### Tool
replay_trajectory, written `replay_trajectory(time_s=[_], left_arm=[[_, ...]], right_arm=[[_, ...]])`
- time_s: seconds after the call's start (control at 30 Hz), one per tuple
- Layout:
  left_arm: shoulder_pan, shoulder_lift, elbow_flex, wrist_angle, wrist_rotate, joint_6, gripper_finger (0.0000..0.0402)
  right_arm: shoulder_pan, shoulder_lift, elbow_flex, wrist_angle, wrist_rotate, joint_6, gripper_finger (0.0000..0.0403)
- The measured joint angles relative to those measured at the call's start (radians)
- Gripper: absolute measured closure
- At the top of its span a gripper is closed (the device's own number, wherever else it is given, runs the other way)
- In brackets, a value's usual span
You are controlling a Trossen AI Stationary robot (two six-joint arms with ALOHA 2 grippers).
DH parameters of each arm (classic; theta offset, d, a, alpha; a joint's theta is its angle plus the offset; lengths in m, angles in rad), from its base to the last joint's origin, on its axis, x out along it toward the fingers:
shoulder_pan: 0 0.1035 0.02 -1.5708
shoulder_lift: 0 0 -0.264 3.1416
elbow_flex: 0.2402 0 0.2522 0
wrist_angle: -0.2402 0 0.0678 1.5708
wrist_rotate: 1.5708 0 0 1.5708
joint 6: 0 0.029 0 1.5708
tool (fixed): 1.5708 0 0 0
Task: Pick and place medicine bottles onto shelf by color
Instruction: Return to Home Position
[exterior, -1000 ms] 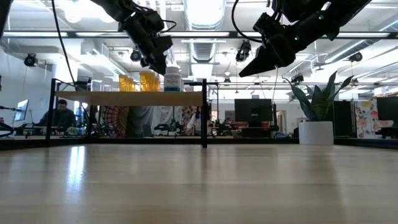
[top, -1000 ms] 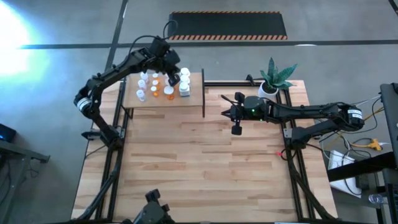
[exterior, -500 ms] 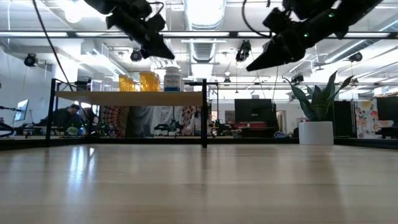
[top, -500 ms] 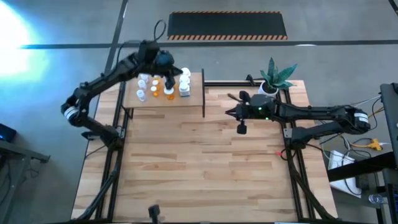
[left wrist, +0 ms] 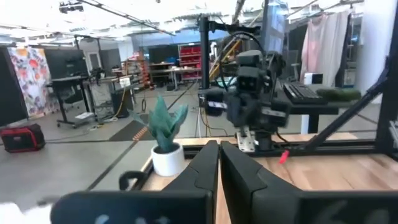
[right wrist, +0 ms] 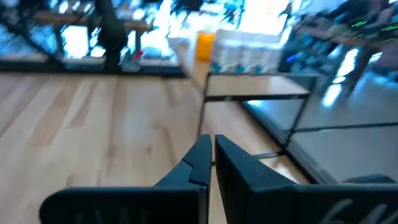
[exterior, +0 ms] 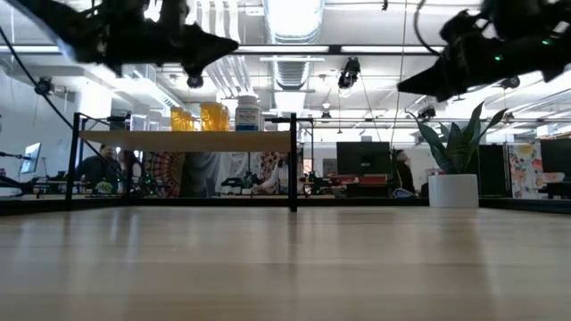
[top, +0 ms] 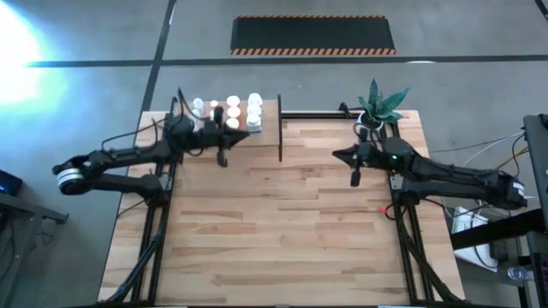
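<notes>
Standing on the light wooden shelf board (top: 265, 135) at the table's far left corner, the tiny white-capped medicine bottles (top: 233, 107), orange and white, are being observed; their labels are too small to read. The left gripper (top: 247, 132), fingers pressed together, is being held above the shelf, near the bottles. The right gripper (top: 336, 154), fingers together, is being held beyond the black divider (top: 280, 137), planked tabletop (top: 282, 231) lying open between.

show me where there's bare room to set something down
Bare: the tabletop from both arms to the near edge. Crowded: the shelf, medicine bottles along its far side, left pincer over its front; the plant near the right pincer.
</notes>
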Motion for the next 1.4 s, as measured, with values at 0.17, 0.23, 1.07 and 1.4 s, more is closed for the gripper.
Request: replay_trajectory(time_s=[0.17,0.23,1.07,1.4], left_arm=[[-0.053,-0.061,-0.147,0.083,-0.090,-0.007,0.0402],[-0.062,-0.089,-0.190,0.084,-0.118,-0.007,0.0402],[-0.064,-0.376,-0.519,0.222,-0.276,-0.060,0.0402],[-0.064,-0.257,-0.521,0.224,-0.280,-0.111,0.0402]], right_arm=[[0.000,-0.182,-0.136,0.044,0.130,0.057,0.0390],[0.000,-0.259,-0.176,0.031,0.144,0.077,0.0390],[0.000,-0.570,-0.277,-0.213,0.189,0.125,0.0390],[0.000,-0.516,-0.277,-0.215,0.191,0.058,0.0390]])
